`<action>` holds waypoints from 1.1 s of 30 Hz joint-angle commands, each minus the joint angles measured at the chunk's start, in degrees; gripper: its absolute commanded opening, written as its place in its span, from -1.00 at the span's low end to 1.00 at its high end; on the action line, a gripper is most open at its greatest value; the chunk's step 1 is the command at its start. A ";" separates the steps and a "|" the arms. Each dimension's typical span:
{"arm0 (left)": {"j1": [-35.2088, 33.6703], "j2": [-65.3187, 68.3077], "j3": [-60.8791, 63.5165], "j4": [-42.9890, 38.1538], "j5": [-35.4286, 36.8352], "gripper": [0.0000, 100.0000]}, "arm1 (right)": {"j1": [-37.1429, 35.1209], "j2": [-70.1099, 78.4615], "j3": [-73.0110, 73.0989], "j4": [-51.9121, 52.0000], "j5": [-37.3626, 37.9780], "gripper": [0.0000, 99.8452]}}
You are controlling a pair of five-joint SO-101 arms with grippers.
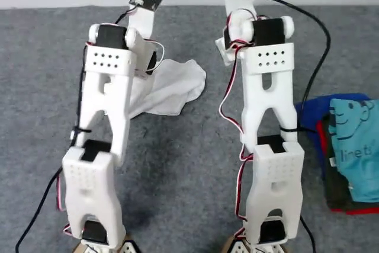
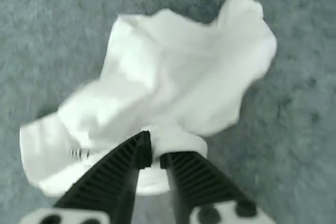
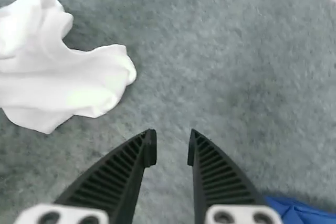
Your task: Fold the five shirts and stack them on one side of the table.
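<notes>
Left end effector (image 2: 153, 150): closed, with a fold of the white shirt (image 2: 178, 77) pinched between the fingertips. The rest of the garment spreads crumpled beyond the jaws, over the grey worktop (image 1: 177, 164).

Right end effector (image 3: 171, 148): open, with a clear gap between the two fingers and nothing held. It is positioned above bare worktop, apart from the white shirt.

White shirt, high view: unfolded and bunched, located between the two arms toward the far side of the worktop. One portion is covered by the left arm.

Stack of folded shirts (image 1: 349, 152): located at the right edge of the worktop, beside the right arm. The teal shirt (image 1: 358, 146), which carries a printed figure, lies on top. A blue shirt (image 1: 314, 111) projects from beneath it on the side nearer the arm. Dark and red edges are visible lower in the stack.
</notes>
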 commanded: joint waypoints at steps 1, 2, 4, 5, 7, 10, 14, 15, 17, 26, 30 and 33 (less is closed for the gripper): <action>0.35 -16.00 16.66 1.32 0.53 -0.97 | 1.54 -0.48 -1.23 0.48 -0.44 -0.77; 0.35 -20.31 22.20 1.32 0.35 -0.97 | 1.63 -0.48 -1.23 0.48 -0.44 -0.77; 0.44 -29.45 33.10 1.32 -0.35 -0.97 | 1.36 -0.48 -1.23 0.48 -0.44 -0.77; 0.44 -33.93 38.02 1.32 -1.58 -0.97 | 1.19 -0.48 -1.23 0.48 -0.44 -0.77; 0.44 -43.43 46.64 1.32 -4.31 -0.97 | 1.10 -0.48 -1.23 0.48 -0.44 -0.77; 0.44 -57.93 57.27 1.23 -11.60 -0.97 | 1.10 -0.48 -1.14 0.48 -0.53 -0.77; 0.44 -75.16 70.11 1.23 -23.91 -0.97 | -0.31 -0.13 -0.97 1.98 -0.53 -0.76; 0.44 -78.95 73.80 1.14 -26.81 -0.97 | -1.27 -0.04 -0.88 2.86 -0.53 -0.76; 0.35 -85.71 80.92 1.14 -30.15 -0.97 | -3.82 0.31 0.26 3.38 -0.44 -0.76; -13.36 -99.96 88.84 0.97 -31.65 -0.97 | -11.12 5.93 5.98 0.84 -0.44 -0.76; -18.46 -99.87 89.10 -0.35 -30.51 -0.97 | -13.32 11.82 5.80 -7.52 -0.88 -0.67; -22.33 -99.78 90.51 -2.29 -28.48 -0.97 | -14.55 13.58 5.01 -13.49 -2.20 -0.56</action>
